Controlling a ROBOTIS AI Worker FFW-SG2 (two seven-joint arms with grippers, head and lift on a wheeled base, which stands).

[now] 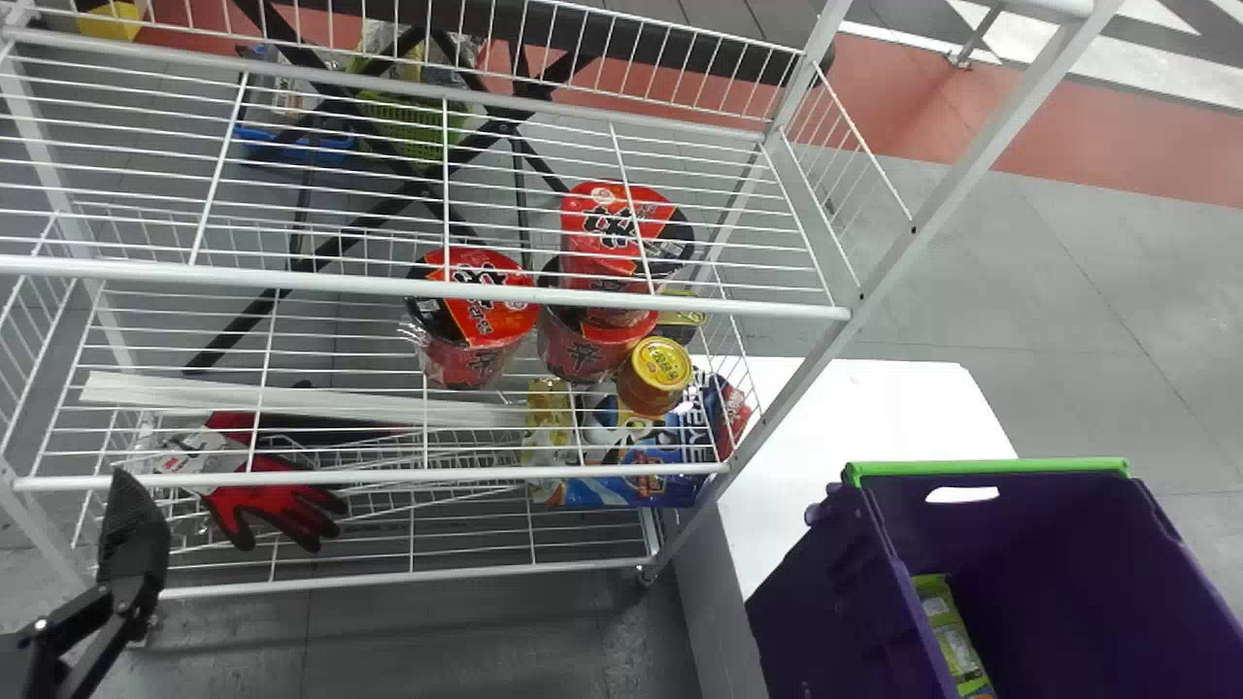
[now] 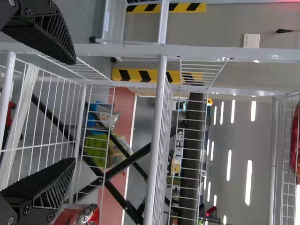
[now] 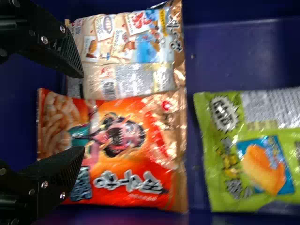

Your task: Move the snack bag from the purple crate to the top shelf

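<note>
have left gripper (image 1: 133, 544) wide, by left front of white rack (image 1: 388, 286). have right gripper (image 3: 82, 112) wide too, at orange snack bag (image 3: 126, 154) in purple crate (image 1: 835, 602); can't tell if touching. find orange snack bag lying flat, lapping over edge of beige snack bag (image 3: 112, 51), with green snack bag (image 3: 220, 154) near, gap between. see red noodle cups (image 1: 476, 335) on rack, plus yellow-lidded jar (image 1: 655, 377) just beside.

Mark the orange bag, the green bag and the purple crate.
Orange bag (image 3: 119, 152): right wrist view, printed face.
Green bag (image 3: 258, 159): right wrist view, printed face.
Purple crate (image 1: 840, 607): head view, outer side wall.
</note>
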